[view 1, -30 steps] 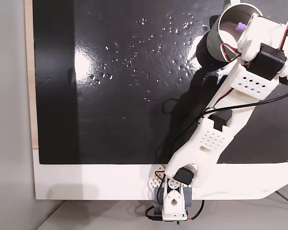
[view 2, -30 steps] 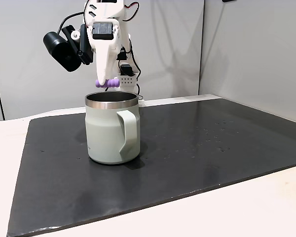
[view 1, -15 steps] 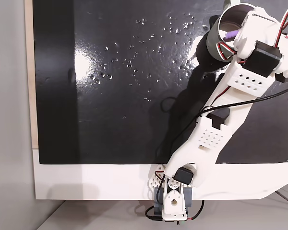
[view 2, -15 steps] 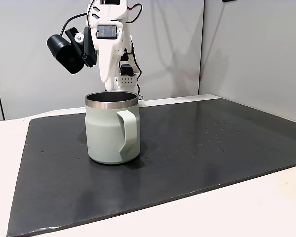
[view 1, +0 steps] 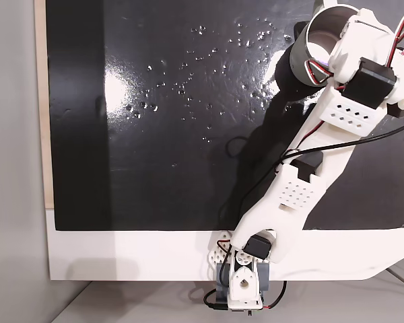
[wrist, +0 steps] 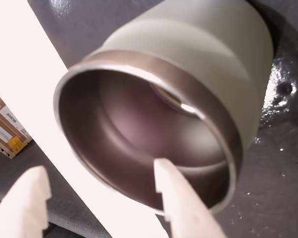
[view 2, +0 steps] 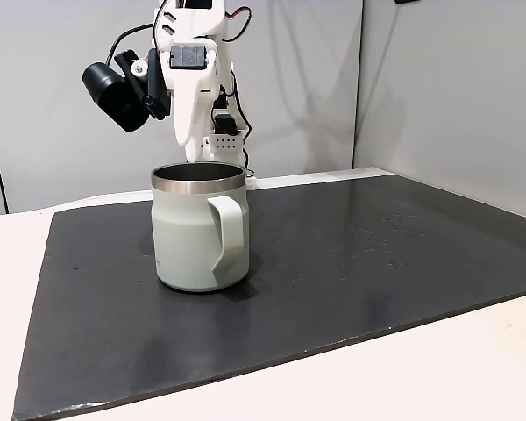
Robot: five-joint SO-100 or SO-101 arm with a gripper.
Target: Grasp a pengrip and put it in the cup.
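Wrist view, we see the end effector [wrist: 102, 181] with fingers spread apart and empty above the cup's [wrist: 228, 64] rim, a faint purple blur inside that may be the pengrip, cup [view 2: 193, 232] upright on the black mat [view 2: 333, 272] covering the desk [view 1: 155, 252].

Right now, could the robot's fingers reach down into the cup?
Probably yes. The gripper hangs open just above the cup, its fingers over the wide mouth, with nothing covering it.
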